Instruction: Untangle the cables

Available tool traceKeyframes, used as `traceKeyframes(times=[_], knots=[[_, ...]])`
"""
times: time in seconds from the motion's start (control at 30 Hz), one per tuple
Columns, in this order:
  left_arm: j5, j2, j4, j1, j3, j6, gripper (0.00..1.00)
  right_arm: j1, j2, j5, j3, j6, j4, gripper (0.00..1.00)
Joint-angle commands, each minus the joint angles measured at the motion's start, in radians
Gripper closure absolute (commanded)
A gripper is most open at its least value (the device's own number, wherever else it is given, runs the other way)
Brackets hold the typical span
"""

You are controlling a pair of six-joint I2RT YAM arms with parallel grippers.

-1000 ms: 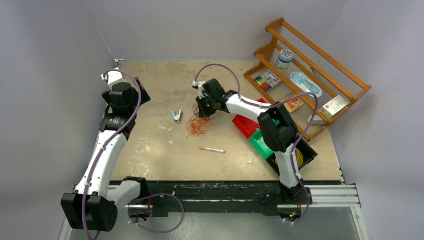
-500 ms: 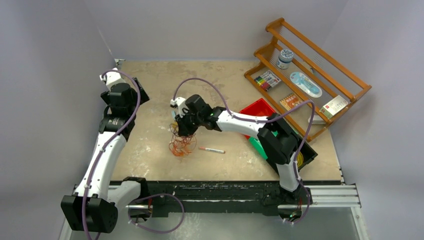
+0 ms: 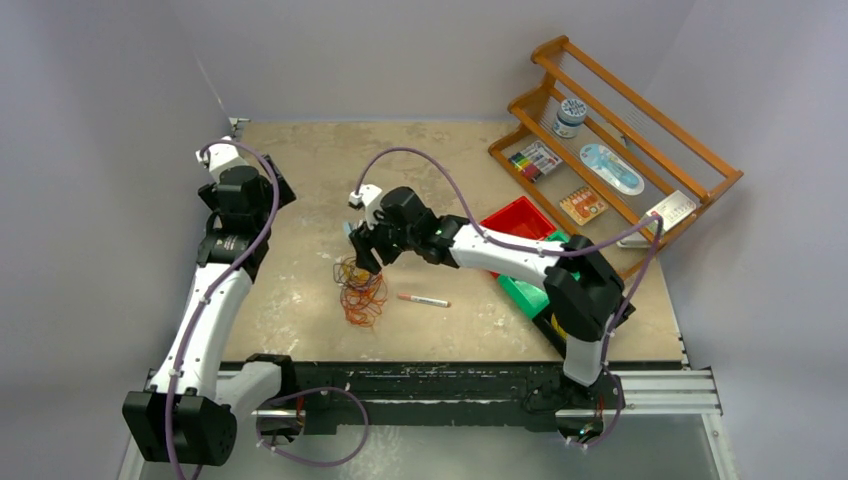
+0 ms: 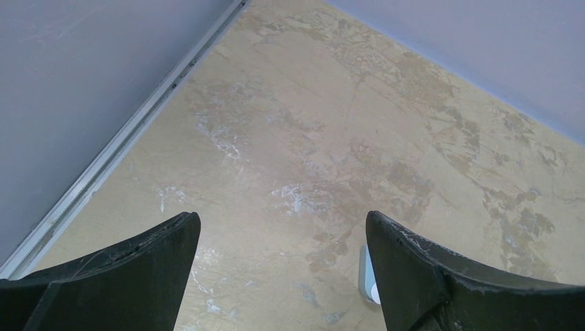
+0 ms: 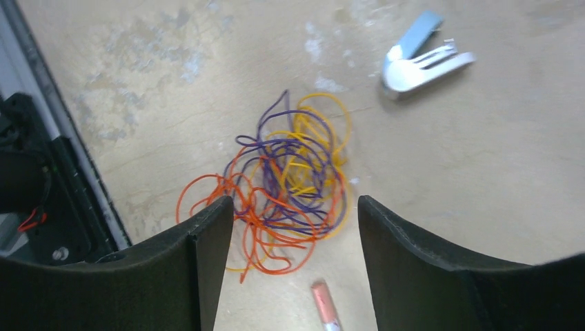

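The cables (image 5: 286, 183) have shifted toward the near edge and lie loose beside the pen (image 3: 424, 299). The right gripper (image 5: 293, 203) hangs released above them, and the left gripper (image 4: 283, 217) gapes wide. The red bin's (image 3: 517, 215) contents are unclear.

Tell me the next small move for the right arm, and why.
Probably lower the right end effector and pinch the stray orange loop: its jaws stand open above the cables, which lie in one tangled heap, and that loop sticks out clear.
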Motion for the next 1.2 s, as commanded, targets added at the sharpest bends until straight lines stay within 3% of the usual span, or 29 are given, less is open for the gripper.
traceKeyframes(times=[0.0, 0.13, 0.3, 0.53, 0.73, 0.9, 1.17], knots=[[-0.05, -0.026, 0.012, 0.022, 0.024, -0.034, 0.11, -0.004, -0.14, 0.26, -0.049, 0.049, 0.063, 0.3], [-0.084, -0.041, 0.011, 0.033, 0.019, -0.055, 0.1, -0.007, -0.253, 0.642, -0.138, 0.198, 0.049, 0.16], [-0.084, -0.039, 0.007, 0.037, 0.02, -0.06, 0.1, -0.061, -0.351, 0.885, -0.196, 0.431, -0.104, 0.09], [-0.077, -0.029, 0.005, 0.037, 0.022, -0.054, 0.09, -0.258, -0.491, 0.918, -0.302, 0.688, -0.293, 0.07], [-0.068, -0.014, 0.004, 0.038, 0.025, -0.05, 0.09, -0.344, -0.638, 0.992, -0.41, 0.887, -0.457, 0.06], [-0.053, -0.008, 0.001, 0.04, 0.029, -0.05, 0.09, -0.446, -0.684, 0.951, -0.462, 0.863, -0.454, 0.06], [-0.037, -0.005, 0.005, 0.04, 0.026, -0.049, 0.09, -0.519, -0.595, 0.839, -0.482, 0.812, -0.377, 0.07]])
